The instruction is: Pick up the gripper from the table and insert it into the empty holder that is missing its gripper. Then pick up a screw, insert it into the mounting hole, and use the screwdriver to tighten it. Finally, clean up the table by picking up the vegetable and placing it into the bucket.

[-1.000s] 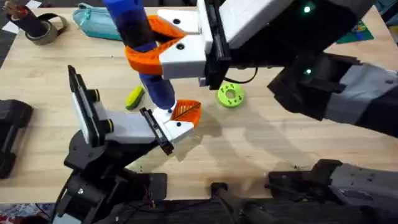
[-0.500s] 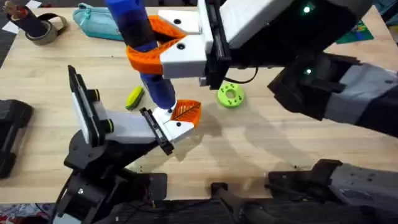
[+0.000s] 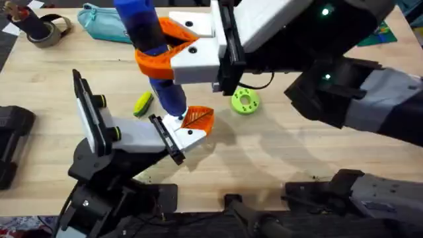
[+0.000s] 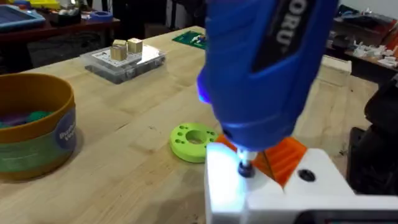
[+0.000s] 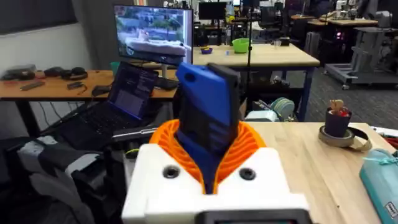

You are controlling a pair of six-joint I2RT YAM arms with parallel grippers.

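The right arm reaches across the middle of the table (image 3: 277, 158) from the lower right, its white wrist block high and close under the overhead camera. The right gripper (image 3: 162, 49) has its orange ribbed jaws clamped on the screwdriver (image 3: 149, 46), gripping the thick blue handle on both sides. The tool stands nearly upright, leaning slightly, its lower shaft pointing down.

Its tip (image 4: 245, 168) meets the white block of the gripper (image 3: 193, 125), which sits on the holder (image 3: 165, 137) at the end of the black-based arm's white wrist. A blue glow lights that block; the screw itself is too small to make out, probably under the tip.

The left gripper's jaws are closed.

The vegetable (image 3: 143, 103) lies on the table just beside the screwdriver shaft. The bucket (image 4: 34, 124) stands well apart, beyond a green disc (image 3: 245, 101).
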